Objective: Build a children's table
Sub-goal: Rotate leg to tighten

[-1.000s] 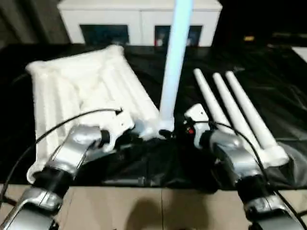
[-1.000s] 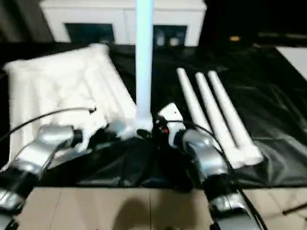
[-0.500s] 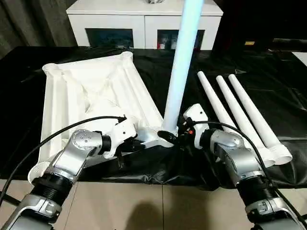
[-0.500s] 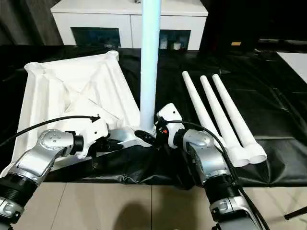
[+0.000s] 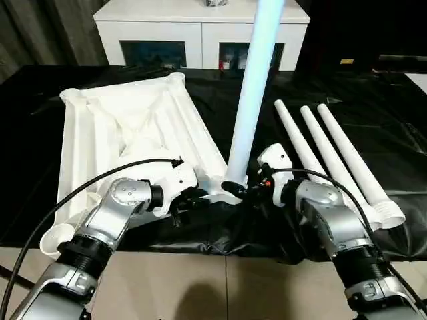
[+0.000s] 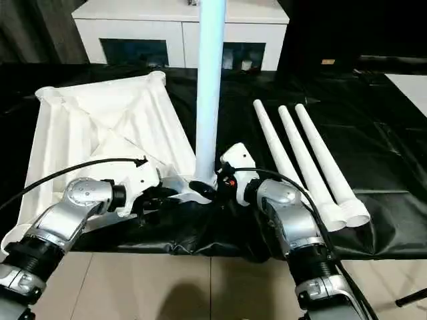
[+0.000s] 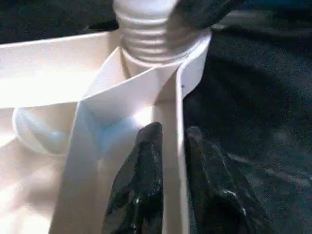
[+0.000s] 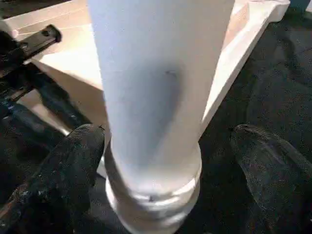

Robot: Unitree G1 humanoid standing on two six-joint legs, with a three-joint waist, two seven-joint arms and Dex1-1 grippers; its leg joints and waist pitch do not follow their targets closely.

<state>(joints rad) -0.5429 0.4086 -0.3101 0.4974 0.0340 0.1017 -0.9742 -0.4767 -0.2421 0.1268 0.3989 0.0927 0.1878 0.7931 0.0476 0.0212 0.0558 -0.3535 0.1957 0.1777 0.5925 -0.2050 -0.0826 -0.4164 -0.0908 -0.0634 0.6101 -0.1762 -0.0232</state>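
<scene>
Leg [image 5: 252,93] upright in near corner socket of tabletop [image 5: 127,127], long axis vertical. Right gripper [image 8: 161,161] fingers apart, flanking leg base. Left gripper [image 7: 168,180] pinched onto tabletop rim, steadying.

Bright overhead light leaves the white ribbed plastic tabletop's features clearly visible and throws sheen on the crinkled black plastic sheet [image 5: 373,127]. Head views are sharp; wrist views are soft, close and blurred.

White cabinet [image 5: 200,30] (glass doors), tiled floor [image 5: 220,293]
</scene>
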